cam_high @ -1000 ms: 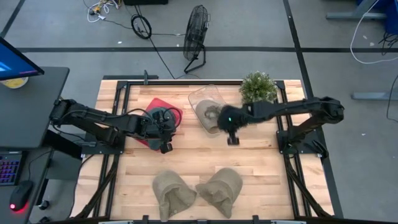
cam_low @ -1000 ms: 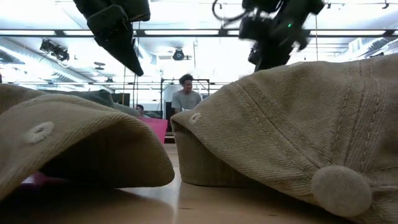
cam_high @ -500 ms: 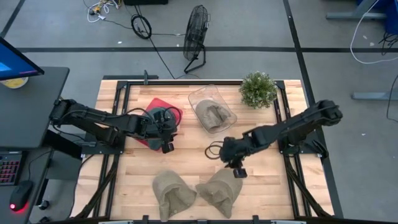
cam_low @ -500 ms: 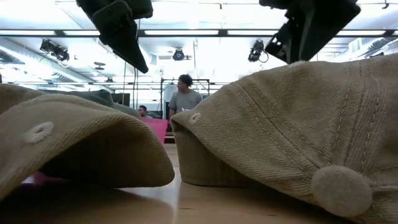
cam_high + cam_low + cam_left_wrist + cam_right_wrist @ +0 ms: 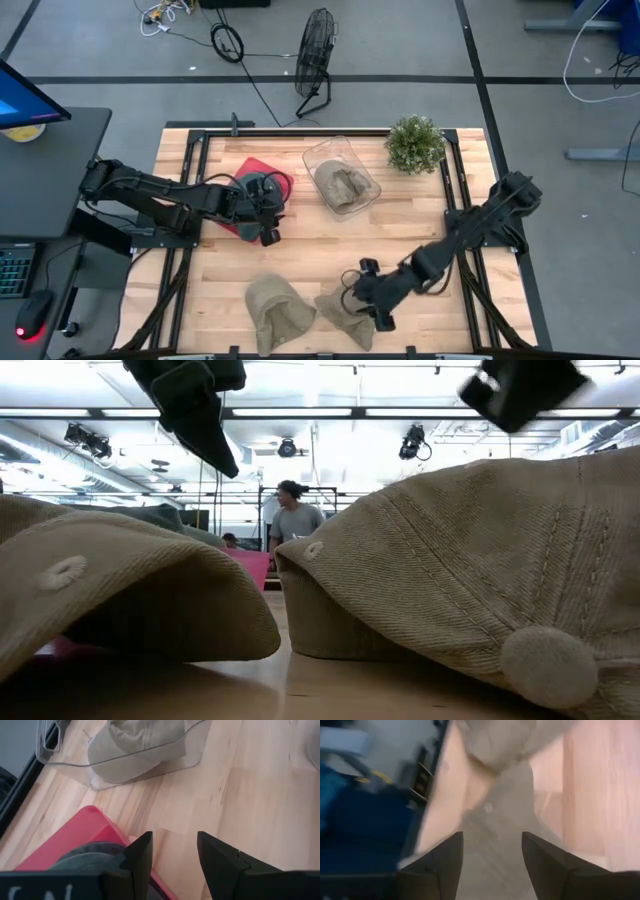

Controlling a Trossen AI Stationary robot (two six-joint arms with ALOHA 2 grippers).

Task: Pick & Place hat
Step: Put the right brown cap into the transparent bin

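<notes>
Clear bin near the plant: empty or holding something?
Holding something: one tan hat lies inside the clear bin, visible through its wall in the left wrist view too.

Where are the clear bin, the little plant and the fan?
clear bin point(image 5: 366, 184): high view, its right rim.
plant point(image 5: 415, 142): high view, middle of its leaves.
fan point(image 5: 317, 42): high view, its round cage.

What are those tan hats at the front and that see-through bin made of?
The tan hats look like matte cotton twill: ribbed weave, stitched seams and a fabric-covered button show in the low view. The see-through bin seems to be clear glossy plastic, since a hat shows through its walls. The tabletop looks like pale wood planks.
</notes>
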